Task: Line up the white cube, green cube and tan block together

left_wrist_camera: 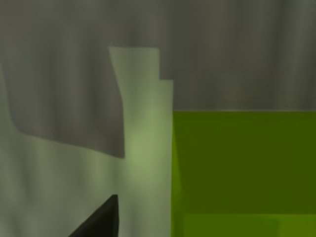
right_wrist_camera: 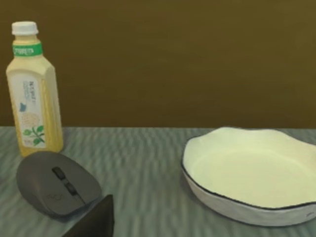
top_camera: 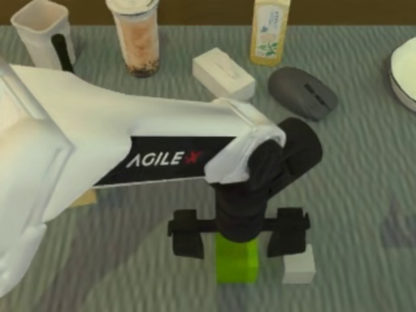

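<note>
The lime-green cube (top_camera: 236, 261) stands near the table's front edge, and the small white cube (top_camera: 299, 264) sits just to its right with a narrow gap between them. My left gripper (top_camera: 238, 246) hangs over the green cube, open, with one dark finger on each side of it and well clear of its faces. In the left wrist view the green cube (left_wrist_camera: 244, 168) fills the lower part beside one fingertip (left_wrist_camera: 101, 222). The tan block is almost wholly hidden under my left arm; only a tan edge (top_camera: 84, 197) shows. My right gripper (right_wrist_camera: 158, 233) is parked off to the right, open.
Along the back stand a white cup (top_camera: 42, 26), a jar (top_camera: 135, 36), a yellow bottle (top_camera: 270, 29), a grooved white box (top_camera: 223, 71) and a grey mouse (top_camera: 302, 92). A white plate (top_camera: 406, 71) lies at the right edge.
</note>
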